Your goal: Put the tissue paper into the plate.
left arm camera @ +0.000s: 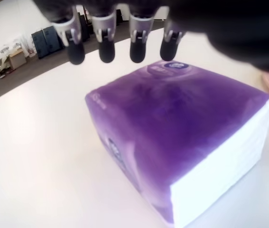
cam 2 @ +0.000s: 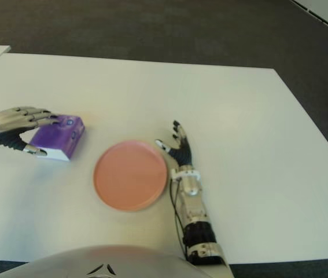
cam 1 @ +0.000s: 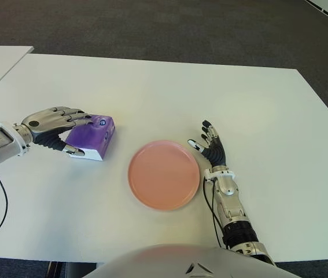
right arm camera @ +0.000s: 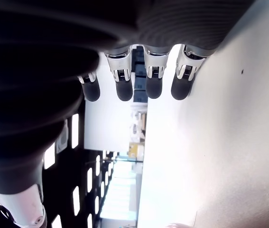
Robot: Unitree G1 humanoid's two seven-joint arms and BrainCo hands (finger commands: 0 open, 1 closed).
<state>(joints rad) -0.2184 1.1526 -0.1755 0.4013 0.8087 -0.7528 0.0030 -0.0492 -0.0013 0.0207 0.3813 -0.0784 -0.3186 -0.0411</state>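
Our left hand (cam 1: 56,128) sits over the purple plastic-wrapped tissue paper pack (cam 1: 91,136), fingers (left arm camera: 106,45) arched above its top, thumb (cam 1: 76,151) at the near side; the wrist view shows a gap, so no clamp yet. The pack lies on the white table (cam 1: 210,92), left of the round pink plate (cam 1: 164,174) and apart from it. We should close thumb and fingers on opposite faces, squeeze gently since the pack is soft, lift clear, then carry it right. Our right hand (cam 1: 212,147) shows just right of the plate, fingers spread, holding nothing.
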